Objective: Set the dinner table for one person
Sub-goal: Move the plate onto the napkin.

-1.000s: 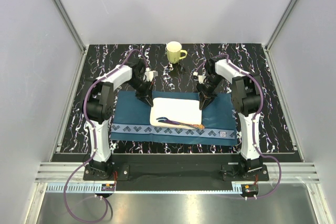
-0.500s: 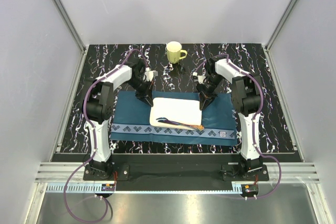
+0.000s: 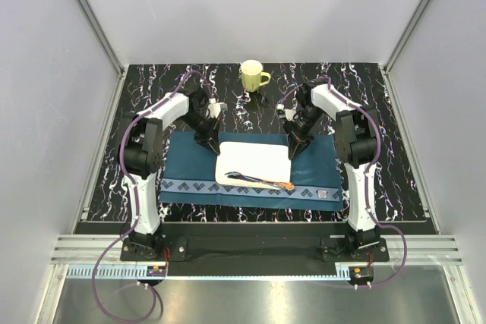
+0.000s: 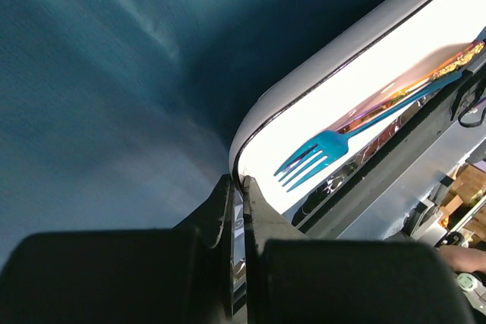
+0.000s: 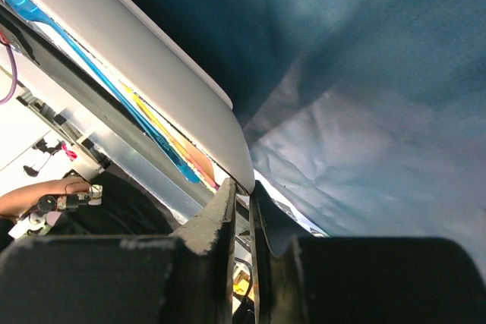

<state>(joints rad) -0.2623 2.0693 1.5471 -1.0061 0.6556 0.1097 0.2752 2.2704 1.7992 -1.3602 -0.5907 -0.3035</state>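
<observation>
Left claw (image 3: 210, 142) and right claw (image 3: 292, 146) are each pressed together on a far corner of the plate (image 3: 257, 157). They pinch its rim, probably so both arms share the load and keep it level.

The plate is held just above the placemat (image 3: 190, 166), mid-desk (image 3: 396, 165), with the mug (image 3: 253, 76) well behind it.

The desk's long axis runs left to right, and the plate's runs parallel to it. The fork (image 4: 319, 153) lies along the plate's near edge, tines toward the left arm.
</observation>
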